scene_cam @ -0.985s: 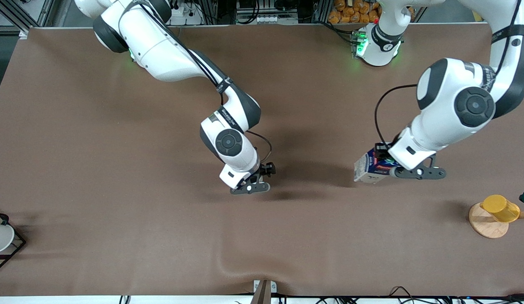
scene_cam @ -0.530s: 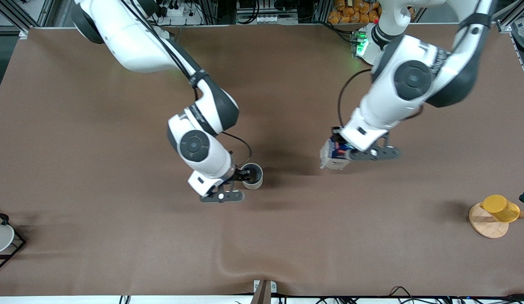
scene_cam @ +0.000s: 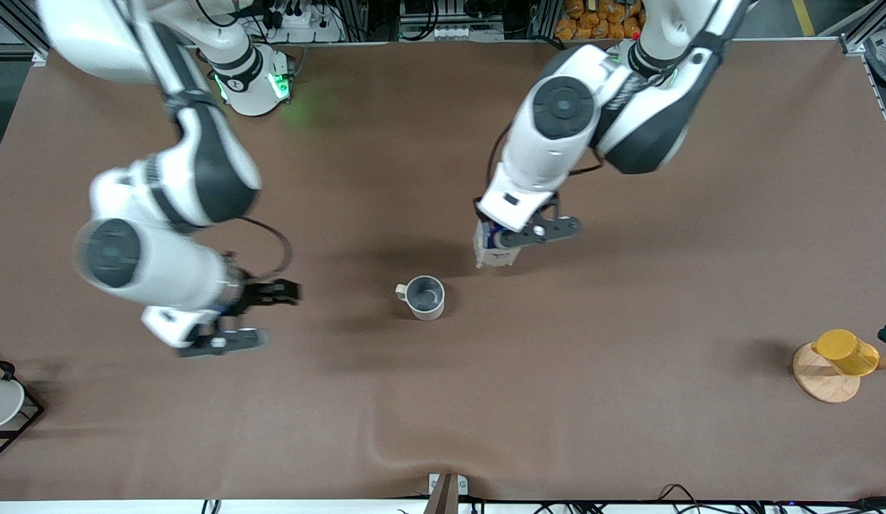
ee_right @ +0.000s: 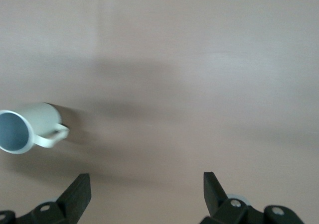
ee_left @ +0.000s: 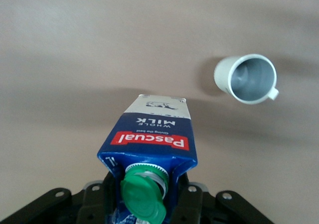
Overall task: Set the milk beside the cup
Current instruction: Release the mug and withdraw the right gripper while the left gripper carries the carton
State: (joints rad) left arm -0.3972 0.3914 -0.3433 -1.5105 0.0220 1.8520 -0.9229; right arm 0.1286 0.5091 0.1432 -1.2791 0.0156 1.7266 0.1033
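1. Left end effector (scene_cam: 501, 241): clenched on the milk carton (scene_cam: 491, 251), gripping it near the capped top, up in the air over the middle of the table (scene_cam: 628, 400), above bare cloth beside the cup.
2. Milk carton, seen from the left wrist (ee_left: 149, 144): dark blue with a red label strip, white panels and a green round cap (ee_left: 143, 193) close to the lens; base pointing down toward the table.
3. Cup (scene_cam: 425, 297): light grey-beige, upright on the table near the centre, open side up, grey inside, small handle (scene_cam: 400, 290) turned toward the right arm's end of the table; clear of both end effectors.
4. Same cup in the wrist views: (ee_left: 245, 79) apart from the carton, and (ee_right: 27, 129) at the edge of the right wrist picture.
5. Right end effector (scene_cam: 260, 314): released, fingers (ee_right: 77, 191) spread wide with nothing between them, hovering over bare table between the cup and the right arm's end of the table.
6. Yellow cup (scene_cam: 846, 351) on a round wooden base (scene_cam: 822, 378): close to the edge at the left arm's end of the table.
7. White cup (scene_cam: 0, 401) in a black wire rack (scene_cam: 18, 421): at the edge at the right arm's end of the table.
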